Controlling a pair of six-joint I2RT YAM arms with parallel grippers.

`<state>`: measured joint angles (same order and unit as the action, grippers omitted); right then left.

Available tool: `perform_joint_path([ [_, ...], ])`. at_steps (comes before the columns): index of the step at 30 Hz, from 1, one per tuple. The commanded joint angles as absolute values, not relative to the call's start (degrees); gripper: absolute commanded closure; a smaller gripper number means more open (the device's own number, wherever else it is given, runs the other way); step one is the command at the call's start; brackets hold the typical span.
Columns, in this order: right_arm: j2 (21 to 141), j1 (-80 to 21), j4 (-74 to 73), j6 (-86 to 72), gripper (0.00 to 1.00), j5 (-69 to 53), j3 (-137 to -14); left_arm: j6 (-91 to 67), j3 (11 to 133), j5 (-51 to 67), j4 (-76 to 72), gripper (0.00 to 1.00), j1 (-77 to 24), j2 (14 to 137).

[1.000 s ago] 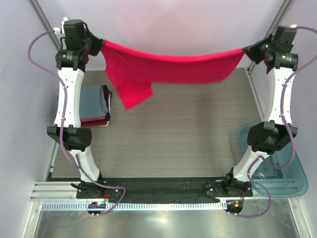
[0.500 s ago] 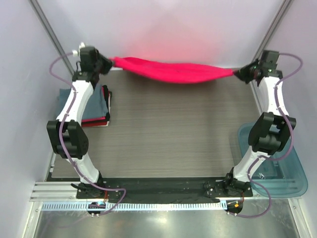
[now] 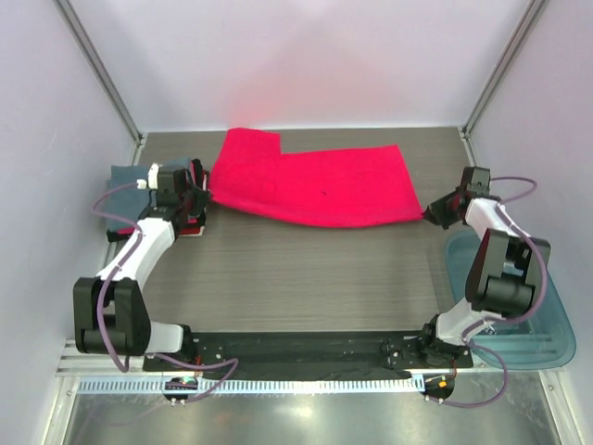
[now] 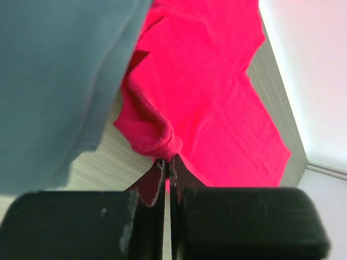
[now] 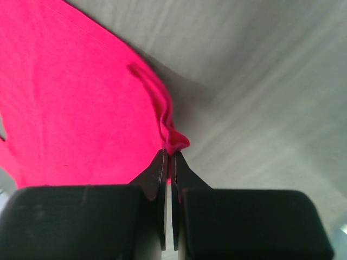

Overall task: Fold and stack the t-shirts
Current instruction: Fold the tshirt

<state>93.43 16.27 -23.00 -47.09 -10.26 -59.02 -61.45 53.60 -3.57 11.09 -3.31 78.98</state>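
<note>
The left gripper (image 4: 168, 164) pinches one corner of the red tee (image 3: 315, 185), and the right gripper (image 5: 168, 156) pinches the other. The tee lies spread by the table's (image 3: 306, 269) far edge, folded in half lengthwise. A folded stack (image 3: 125, 178) sits at the left edge; this one looks left to fold further and stack.

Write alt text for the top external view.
A red-pink t-shirt lies spread on the table, the left hand and right hand each shut on one end. A folded stack sits by the left hand, a teal tub at right.
</note>
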Motion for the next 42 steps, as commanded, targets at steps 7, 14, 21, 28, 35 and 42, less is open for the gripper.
perform_joint_path([
  [7, 79.9, 18.01, -17.93, -43.86, 0.99, 2.09, -49.31, -60.65, 43.25, -5.01, 8.7, 1.0, -5.01, 67.43],
  [14, 76.38, 21.0, -19.07, -43.42, 0.99, 2.29, -46.85, -58.97, 38.5, -5.8, 12.83, 1.0, -9.4, 62.32],
  [21, 73.92, 21.09, -19.34, -42.28, 0.93, 3.51, -45.0, -61.08, 34.9, -6.68, 19.95, 1.0, -10.55, 61.08],
  [28, 74.71, 21.09, -20.21, -41.84, 0.82, 4.57, -45.0, -64.51, 29.19, -5.71, 20.39, 1.0, -12.74, 61.17],
  [35, 76.29, 21.09, -20.13, -41.04, 0.65, 5.01, -44.74, -65.48, 27.86, -8.87, 23.55, 0.88, -13.1, 59.07],
  [42, 74.09, 20.92, -18.73, -39.82, 0.62, 3.26, -45.35, -62.42, 30.84, -11.6, 29.7, 0.42, -13.1, 54.94],
])
